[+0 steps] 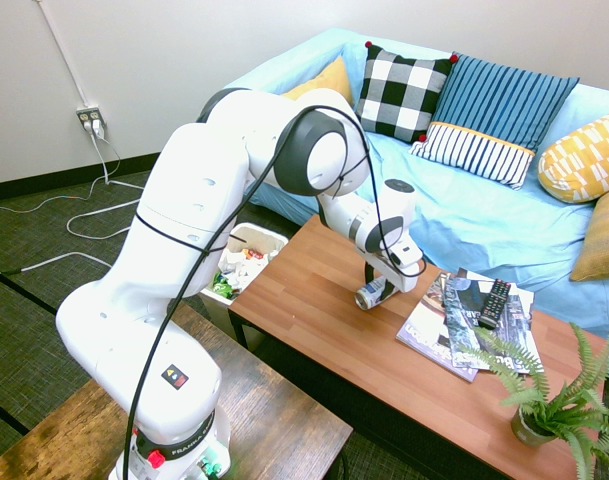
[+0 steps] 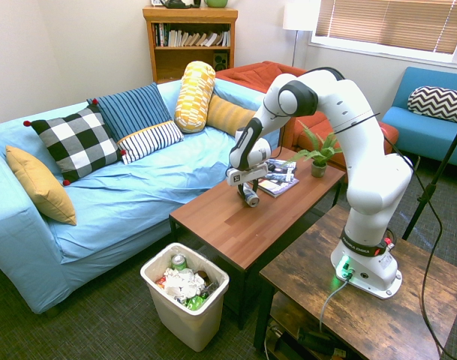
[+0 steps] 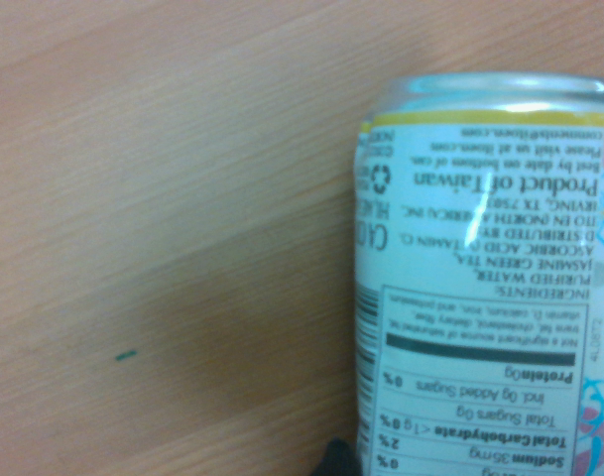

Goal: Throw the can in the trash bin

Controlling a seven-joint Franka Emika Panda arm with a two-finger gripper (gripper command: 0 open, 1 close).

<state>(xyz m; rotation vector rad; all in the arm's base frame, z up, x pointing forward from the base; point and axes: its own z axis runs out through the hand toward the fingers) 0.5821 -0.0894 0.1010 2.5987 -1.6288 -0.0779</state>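
- Can (image 1: 370, 293): lies on its side on the table (image 1: 304, 290), inboard of both long edges, between the magazines and the short edge nearest the bin. Being round, it could roll if nudged unevenly.
- Gripper (image 1: 380, 286): down at the can, around its body. It is partly open, but I cannot tell whether it has a firm hold; lifting on a loose one could drop the can.
- Grip: the smooth metal and curved wall could let the can slip or turn; too hard a squeeze might dent it.
- Magazines (image 1: 434, 330): just beside the gripper, the remote (image 1: 494, 304) on top. A sideways swing while low could shove them towards the plant (image 1: 532, 425), near the far short edge.
- Bin (image 2: 157, 301): on the floor beyond the table's other short edge. Too low a carry could catch that edge; letting go early could drop the can on the floor.
- Rubbish (image 2: 184, 285): piled inside the bin, so the can might roll off the heap or strike the rim if released off-centre.
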